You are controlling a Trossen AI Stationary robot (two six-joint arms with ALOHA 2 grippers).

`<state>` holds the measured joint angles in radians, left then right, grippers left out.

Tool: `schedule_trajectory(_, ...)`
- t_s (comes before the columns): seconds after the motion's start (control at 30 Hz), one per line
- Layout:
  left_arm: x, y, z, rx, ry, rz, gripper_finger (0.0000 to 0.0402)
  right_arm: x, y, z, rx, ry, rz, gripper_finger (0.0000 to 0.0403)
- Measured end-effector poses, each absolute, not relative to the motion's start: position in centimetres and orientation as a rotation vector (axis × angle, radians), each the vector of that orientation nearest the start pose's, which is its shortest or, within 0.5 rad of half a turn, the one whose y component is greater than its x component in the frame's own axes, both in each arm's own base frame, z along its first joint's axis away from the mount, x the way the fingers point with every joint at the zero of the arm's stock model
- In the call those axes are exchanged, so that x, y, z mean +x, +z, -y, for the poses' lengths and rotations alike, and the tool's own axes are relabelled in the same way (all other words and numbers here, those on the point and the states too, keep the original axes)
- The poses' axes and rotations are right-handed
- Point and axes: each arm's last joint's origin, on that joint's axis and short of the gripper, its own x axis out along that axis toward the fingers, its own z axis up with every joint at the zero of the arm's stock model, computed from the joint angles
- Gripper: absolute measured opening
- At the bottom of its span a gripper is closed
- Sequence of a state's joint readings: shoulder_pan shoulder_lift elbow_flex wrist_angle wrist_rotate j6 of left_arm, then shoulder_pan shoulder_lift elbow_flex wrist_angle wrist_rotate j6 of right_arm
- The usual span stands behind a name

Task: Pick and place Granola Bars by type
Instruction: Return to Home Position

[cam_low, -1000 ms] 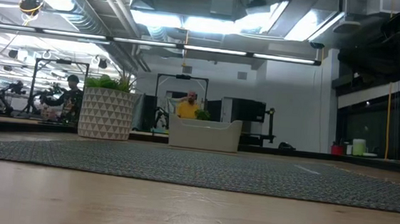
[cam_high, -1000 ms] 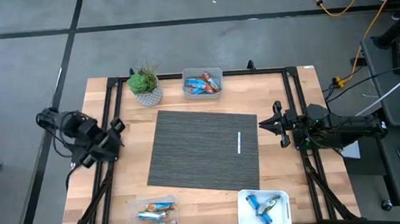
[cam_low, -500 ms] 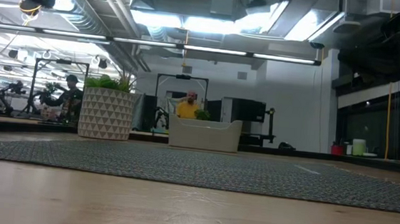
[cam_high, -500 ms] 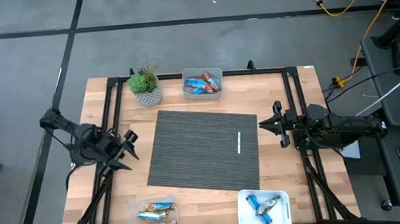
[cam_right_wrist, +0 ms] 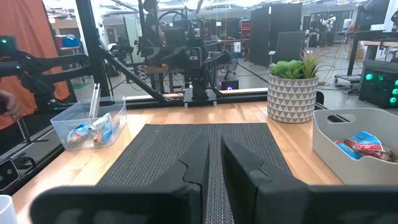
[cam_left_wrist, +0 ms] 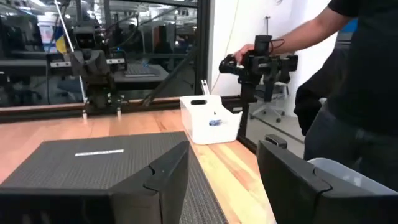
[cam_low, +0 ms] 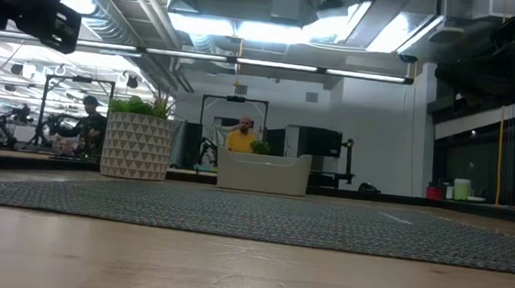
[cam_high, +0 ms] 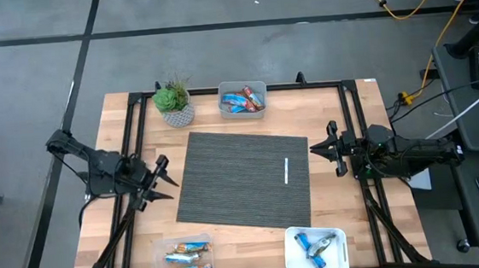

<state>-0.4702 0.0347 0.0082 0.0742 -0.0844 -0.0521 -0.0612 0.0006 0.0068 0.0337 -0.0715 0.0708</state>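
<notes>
The granola bars lie in three bins. Blue and red-orange ones fill the grey bin (cam_high: 243, 99) at the far edge, also in the right wrist view (cam_right_wrist: 359, 142). Brownish and blue ones sit in the clear bin (cam_high: 181, 257) (cam_right_wrist: 91, 129) at the near left. Blue ones are in the white bin (cam_high: 316, 249) (cam_left_wrist: 210, 120) at the near right. My left gripper (cam_high: 161, 181) (cam_left_wrist: 222, 180) hovers open beside the left edge of the dark mat (cam_high: 245, 176), pointing right. My right gripper (cam_high: 314, 149) (cam_right_wrist: 214, 163) waits shut at the mat's right edge, pointing left.
A thin white stick (cam_high: 286, 170) lies on the mat's right half. A potted plant (cam_high: 174, 104) (cam_low: 136, 144) stands at the far left, next to the grey bin. A person (cam_left_wrist: 354, 93) stands beyond the table's near side, holding a dark device (cam_left_wrist: 258, 61).
My left arm has swung from the table's left edge toward the mat, moving right and toward the near edge, and has turned so that its fingers point right. It now shows at the low view's upper left. The right arm and the bins have kept still.
</notes>
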Motion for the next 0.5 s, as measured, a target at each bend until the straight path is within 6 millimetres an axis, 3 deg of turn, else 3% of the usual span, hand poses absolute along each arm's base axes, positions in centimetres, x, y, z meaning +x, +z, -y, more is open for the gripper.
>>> schedule_trajectory(0.5,8.93,17.09,4.37,-0.043,-0.419,0.041,0.0181,9.71,16.90,0.39,0.068,0.011,0.039,0.0046)
